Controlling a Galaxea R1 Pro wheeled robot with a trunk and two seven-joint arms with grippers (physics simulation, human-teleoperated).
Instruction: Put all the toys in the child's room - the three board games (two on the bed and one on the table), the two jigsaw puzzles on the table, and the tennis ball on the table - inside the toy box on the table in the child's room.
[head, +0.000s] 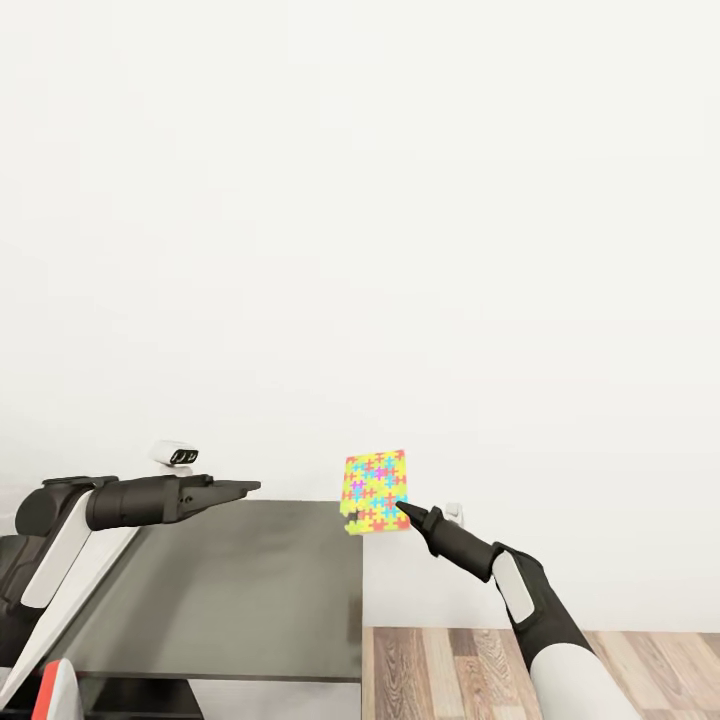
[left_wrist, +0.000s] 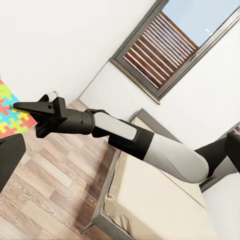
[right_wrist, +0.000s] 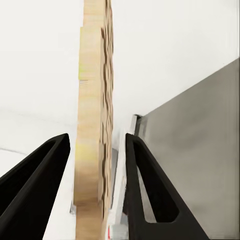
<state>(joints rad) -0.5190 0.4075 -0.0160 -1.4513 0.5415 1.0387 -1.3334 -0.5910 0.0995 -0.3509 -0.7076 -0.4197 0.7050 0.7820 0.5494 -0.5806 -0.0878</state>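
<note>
A jigsaw puzzle (head: 375, 490), a flat square box patterned in yellow, pink, green and blue, hangs upright in the air over the far edge of the dark cabinet top. My right gripper (head: 400, 508) is shut on its lower right corner. In the right wrist view the box (right_wrist: 92, 125) shows edge-on, tan, between the two black fingers (right_wrist: 145, 185). The left wrist view catches the same right gripper (left_wrist: 20, 106) and a strip of the puzzle (left_wrist: 6, 117). My left gripper (head: 245, 487) points right, level, above the cabinet, open and holding nothing. The bed (left_wrist: 155, 200) has a bare beige mattress.
The dark grey cabinet top (head: 230, 590) lies below my left arm against a blank white wall. Wood-plank floor (head: 450, 670) runs to its right. A grey-framed window with slatted blinds (left_wrist: 165, 45) is above the bed.
</note>
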